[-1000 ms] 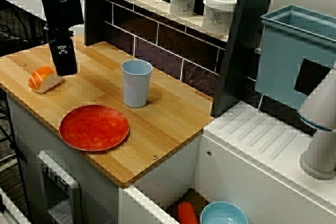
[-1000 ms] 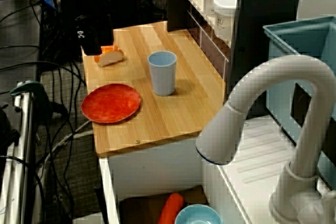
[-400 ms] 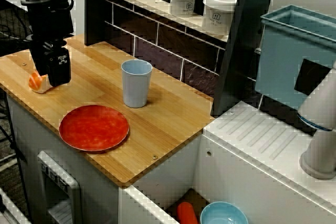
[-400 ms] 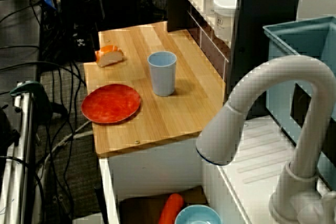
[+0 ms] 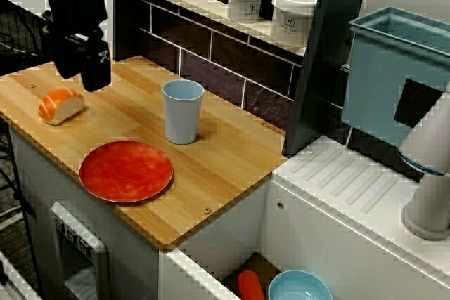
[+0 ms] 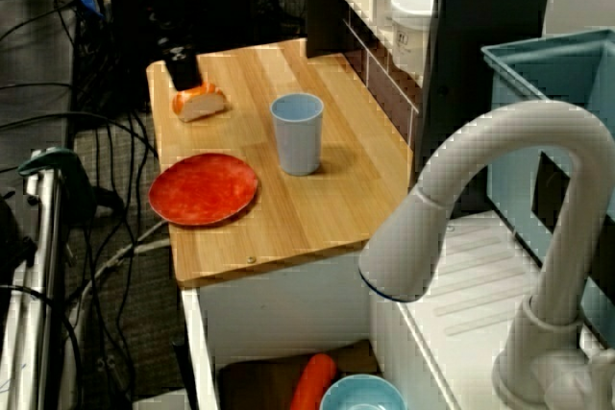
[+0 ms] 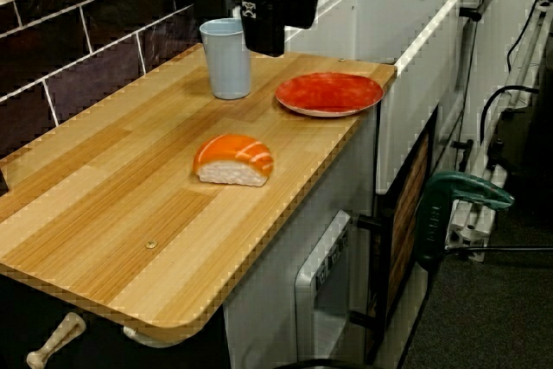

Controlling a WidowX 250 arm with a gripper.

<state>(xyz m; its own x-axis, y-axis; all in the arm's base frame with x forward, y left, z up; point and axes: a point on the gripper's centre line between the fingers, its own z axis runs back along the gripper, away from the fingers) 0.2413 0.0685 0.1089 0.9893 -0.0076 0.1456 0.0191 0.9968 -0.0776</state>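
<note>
The tool (image 5: 90,75) hangs over the far-left part of the tabletop (image 5: 232,152), clear of the wood. Its jaws are hidden, so I cannot tell how far open it is, and nothing shows in it. Just beside it the sushi (image 5: 61,105) lies close to the left edge. Bare wood runs right to the cup (image 5: 183,112), and the plate (image 5: 125,171) sits by the near edge.

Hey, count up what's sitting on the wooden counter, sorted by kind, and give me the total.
Sushi: 1
Cup: 1
Plate: 1
Total: 3
</note>
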